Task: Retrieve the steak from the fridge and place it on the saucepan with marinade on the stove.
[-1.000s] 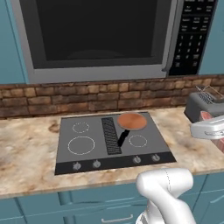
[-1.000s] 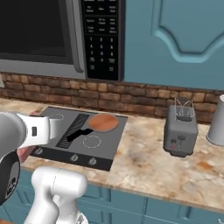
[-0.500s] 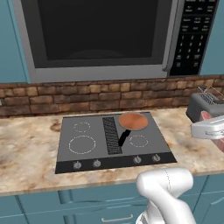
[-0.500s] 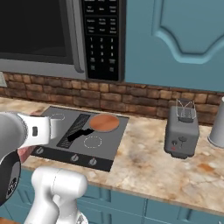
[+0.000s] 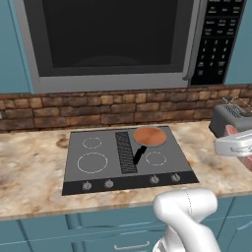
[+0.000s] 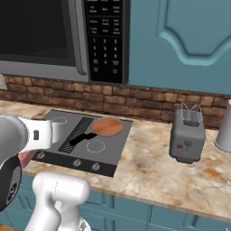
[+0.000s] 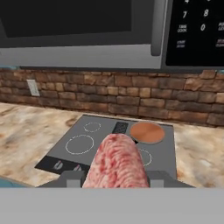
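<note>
- A wall outlet (image 7: 33, 87) sits in the rough brown brick backsplash (image 5: 98, 111), far left in the hand view.
- The speckled tan stone bench (image 5: 29, 167) carries the flat dark grey stove (image 5: 93, 179), with white ring burners and 4 front knobs.
- The claw (image 7: 115, 177) is closed on the steak (image 7: 116, 164), a marbled reddish-pink slab, held in front of the stove, apart from it.
- The saucepan (image 5: 149, 137), round with a copper inside and a short black handle, rests on the stove's back right burner.
- A steel-framed microwave (image 5: 118, 39) hangs above.
- A boxy grey toaster (image 6: 187, 137) stands right of the stove, with a pale metallic vessel (image 6: 224, 131) at the far right edge.
</note>
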Controlling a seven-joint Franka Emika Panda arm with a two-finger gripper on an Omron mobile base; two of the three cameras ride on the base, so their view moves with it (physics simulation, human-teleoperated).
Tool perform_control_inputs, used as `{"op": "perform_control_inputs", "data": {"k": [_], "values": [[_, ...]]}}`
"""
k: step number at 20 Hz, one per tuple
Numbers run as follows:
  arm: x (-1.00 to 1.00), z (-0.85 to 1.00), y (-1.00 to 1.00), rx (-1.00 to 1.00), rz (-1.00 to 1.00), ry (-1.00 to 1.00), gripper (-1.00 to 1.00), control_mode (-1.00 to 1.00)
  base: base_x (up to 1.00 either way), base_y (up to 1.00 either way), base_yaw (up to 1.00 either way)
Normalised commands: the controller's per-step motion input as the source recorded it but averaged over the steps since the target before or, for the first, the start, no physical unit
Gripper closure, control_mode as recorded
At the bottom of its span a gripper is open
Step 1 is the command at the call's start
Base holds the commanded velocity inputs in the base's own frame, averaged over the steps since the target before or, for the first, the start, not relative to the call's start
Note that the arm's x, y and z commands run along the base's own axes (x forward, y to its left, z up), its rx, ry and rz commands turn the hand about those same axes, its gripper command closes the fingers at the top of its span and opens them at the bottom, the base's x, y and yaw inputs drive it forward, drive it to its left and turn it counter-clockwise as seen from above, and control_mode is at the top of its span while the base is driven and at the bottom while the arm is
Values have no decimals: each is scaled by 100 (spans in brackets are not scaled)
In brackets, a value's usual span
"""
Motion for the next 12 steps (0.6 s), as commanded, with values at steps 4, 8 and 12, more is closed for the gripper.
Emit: {"op": "perform_control_inputs", "data": {"k": [4,8,12], "values": [[23,-3,0,0,0,6,100,-100,0,0,0],[33,-14,0,0,0,6,100,-100,0,0,0],[30,-26,0,0,0,2,100,-100,0,0,0]]}}
